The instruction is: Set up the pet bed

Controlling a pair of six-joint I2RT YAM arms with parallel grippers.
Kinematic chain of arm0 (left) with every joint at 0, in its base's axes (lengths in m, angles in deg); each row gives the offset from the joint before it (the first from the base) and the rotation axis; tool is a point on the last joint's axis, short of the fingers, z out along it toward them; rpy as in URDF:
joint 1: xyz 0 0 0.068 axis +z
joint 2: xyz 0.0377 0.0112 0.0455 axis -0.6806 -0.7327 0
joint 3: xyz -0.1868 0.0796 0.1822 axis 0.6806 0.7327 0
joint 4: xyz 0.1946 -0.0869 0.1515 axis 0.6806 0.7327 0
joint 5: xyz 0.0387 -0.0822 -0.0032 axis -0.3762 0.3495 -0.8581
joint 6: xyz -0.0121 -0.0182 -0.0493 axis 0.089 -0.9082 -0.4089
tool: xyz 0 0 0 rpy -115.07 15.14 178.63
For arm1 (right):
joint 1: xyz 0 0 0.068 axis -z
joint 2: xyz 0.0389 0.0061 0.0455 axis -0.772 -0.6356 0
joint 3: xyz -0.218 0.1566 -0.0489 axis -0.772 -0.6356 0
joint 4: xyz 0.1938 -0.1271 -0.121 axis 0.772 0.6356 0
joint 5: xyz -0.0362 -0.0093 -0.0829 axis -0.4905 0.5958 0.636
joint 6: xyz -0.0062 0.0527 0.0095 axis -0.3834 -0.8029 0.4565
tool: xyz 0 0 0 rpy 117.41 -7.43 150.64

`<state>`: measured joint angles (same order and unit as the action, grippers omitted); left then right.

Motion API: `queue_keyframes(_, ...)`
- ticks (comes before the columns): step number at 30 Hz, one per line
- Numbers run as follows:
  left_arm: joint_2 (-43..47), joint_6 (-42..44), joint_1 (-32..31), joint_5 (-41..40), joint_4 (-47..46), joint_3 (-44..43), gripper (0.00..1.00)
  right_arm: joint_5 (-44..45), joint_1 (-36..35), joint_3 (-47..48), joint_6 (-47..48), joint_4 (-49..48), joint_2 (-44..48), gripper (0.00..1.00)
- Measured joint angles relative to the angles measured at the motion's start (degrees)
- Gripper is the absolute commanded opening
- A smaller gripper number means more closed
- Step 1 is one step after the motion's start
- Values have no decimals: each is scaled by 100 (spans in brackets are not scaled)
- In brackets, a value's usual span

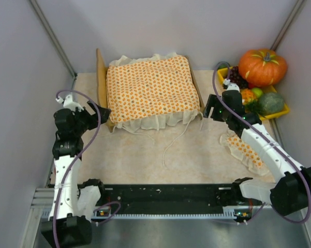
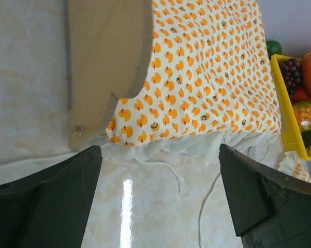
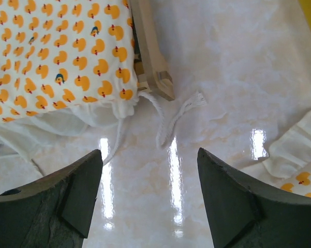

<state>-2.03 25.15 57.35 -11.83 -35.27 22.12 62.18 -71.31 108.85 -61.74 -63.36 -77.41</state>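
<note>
The pet bed [image 1: 100, 77] stands at the back centre, its plywood headboard on the left. The orange-dotted ruffled bedspread [image 1: 152, 90] covers its top. My left gripper [image 1: 104, 112] is open and empty at the bed's near-left corner. In the left wrist view [image 2: 160, 155] it hovers over the tabletop just short of the headboard [image 2: 108, 62] and bedspread [image 2: 207, 67]. My right gripper [image 1: 208, 111] is open and empty at the near-right corner. In the right wrist view [image 3: 150, 155] it faces the wooden frame corner [image 3: 152, 57]. The small dotted pillow [image 1: 246, 150] lies under my right arm.
A yellow tray [image 1: 279, 114] with a pumpkin [image 1: 262, 66] and other fruit stands at the back right. White cords [image 3: 178, 116] trail from the bedspread onto the table. Grey walls close in on both sides and at the back.
</note>
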Motion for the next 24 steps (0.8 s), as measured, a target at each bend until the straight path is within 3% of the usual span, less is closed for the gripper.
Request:
queue_keyframes(4, -109, 162, -691, -595, -262, -131, 99, -369, 269, 0, -2, 133, -214, 73)
queue_keyframes(13, -584, 680, -1235, -1974, -975, -142, 98, -859, 304, -101, -4, 144, -225, 73)
queue_keyframes(16, -901, 914, -1294, -2260, -1231, -142, 63, -946, 501, -140, -2, 199, -166, 73)
queue_keyframes(17, -1016, 981, -1300, -2304, -1298, -142, 44, -979, 647, -144, -2, 256, -116, 74)
queue_keyframes(22, -1285, 1202, -1316, -2295, -1322, -142, 17, -732, 1335, -142, 31, 643, 162, 78)
queue_keyframes(24, -1202, 1384, -1318, -2334, -1220, -140, 0, -468, 1513, -142, 48, 894, 203, 80)
